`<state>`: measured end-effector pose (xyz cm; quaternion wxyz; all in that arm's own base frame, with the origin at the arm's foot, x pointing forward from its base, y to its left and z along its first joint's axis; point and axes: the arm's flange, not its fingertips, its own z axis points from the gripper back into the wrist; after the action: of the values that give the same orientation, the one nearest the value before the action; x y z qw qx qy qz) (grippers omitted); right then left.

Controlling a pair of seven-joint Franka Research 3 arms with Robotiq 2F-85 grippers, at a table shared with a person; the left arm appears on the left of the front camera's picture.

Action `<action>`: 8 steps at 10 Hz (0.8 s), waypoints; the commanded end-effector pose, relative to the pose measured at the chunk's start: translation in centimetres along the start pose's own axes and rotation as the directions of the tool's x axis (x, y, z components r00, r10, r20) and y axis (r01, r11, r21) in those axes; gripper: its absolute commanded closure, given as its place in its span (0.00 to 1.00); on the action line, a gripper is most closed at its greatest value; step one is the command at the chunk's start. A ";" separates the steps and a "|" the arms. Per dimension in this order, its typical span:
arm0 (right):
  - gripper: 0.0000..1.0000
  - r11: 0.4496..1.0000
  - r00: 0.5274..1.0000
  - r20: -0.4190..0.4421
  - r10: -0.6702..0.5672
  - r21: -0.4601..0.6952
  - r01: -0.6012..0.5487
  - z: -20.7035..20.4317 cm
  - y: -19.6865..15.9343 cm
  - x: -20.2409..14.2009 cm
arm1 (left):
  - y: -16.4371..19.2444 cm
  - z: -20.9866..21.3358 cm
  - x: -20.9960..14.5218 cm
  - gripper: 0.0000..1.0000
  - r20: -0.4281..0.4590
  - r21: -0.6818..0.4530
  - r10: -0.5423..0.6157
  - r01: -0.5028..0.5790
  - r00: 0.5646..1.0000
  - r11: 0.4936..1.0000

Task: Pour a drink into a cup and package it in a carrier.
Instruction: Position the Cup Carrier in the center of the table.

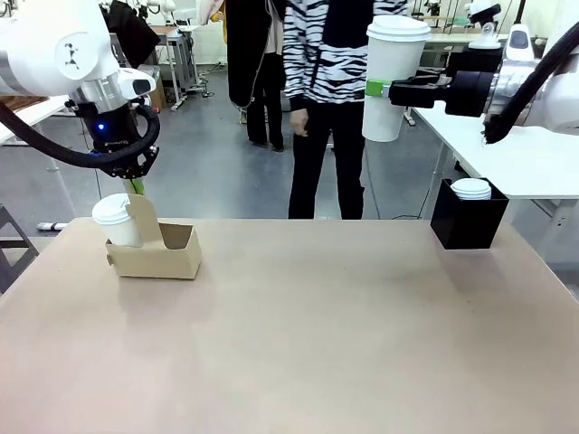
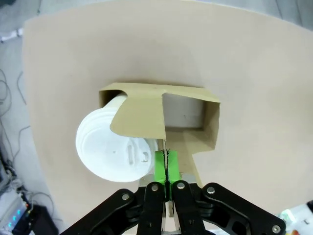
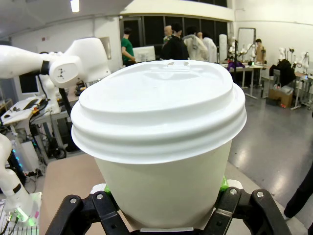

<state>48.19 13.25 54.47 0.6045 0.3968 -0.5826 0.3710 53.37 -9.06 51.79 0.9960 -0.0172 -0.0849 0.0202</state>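
Packaging: our right hand (image 1: pixel 384 89) grips the cup (image 1: pixel 395 54) above the table's (image 1: pixel 317 344) far right edge; left hand (image 2: pixel 167 169) pinches the carrier (image 1: pixel 167 260) by its handle, far left. Next, we judge: seat it in the free hole.

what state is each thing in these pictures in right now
carrier: being lifted off the table, one slot filled, one empty
cup in carrier: lidded, seated in a slot
left gripper: shut on the carrier's upright handle
raised cup: lidded, upright, held in the air
right gripper: shut on the raised cup
black box: on the table, white lid on top
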 end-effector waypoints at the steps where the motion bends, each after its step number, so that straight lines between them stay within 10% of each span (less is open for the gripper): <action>1: 0.19 1.000 1.000 0.017 0.023 0.005 -0.023 -0.3 -0.1 0.5 | -0.8 4.0 -1.2 0.99 -0.012 -0.027 0.100 -0.100 0.995 0.995; 8: 0.19 1.000 1.000 0.017 0.023 0.005 -0.023 -0.3 -0.1 0.5 | -15.2 11.7 -11.6 0.99 0.005 -0.031 0.118 -0.118 0.993 0.993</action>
<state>48.22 13.23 54.57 0.6039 0.3964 -0.5833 0.3713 40.39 -23.83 62.54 0.9926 -0.0375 -0.0988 0.0597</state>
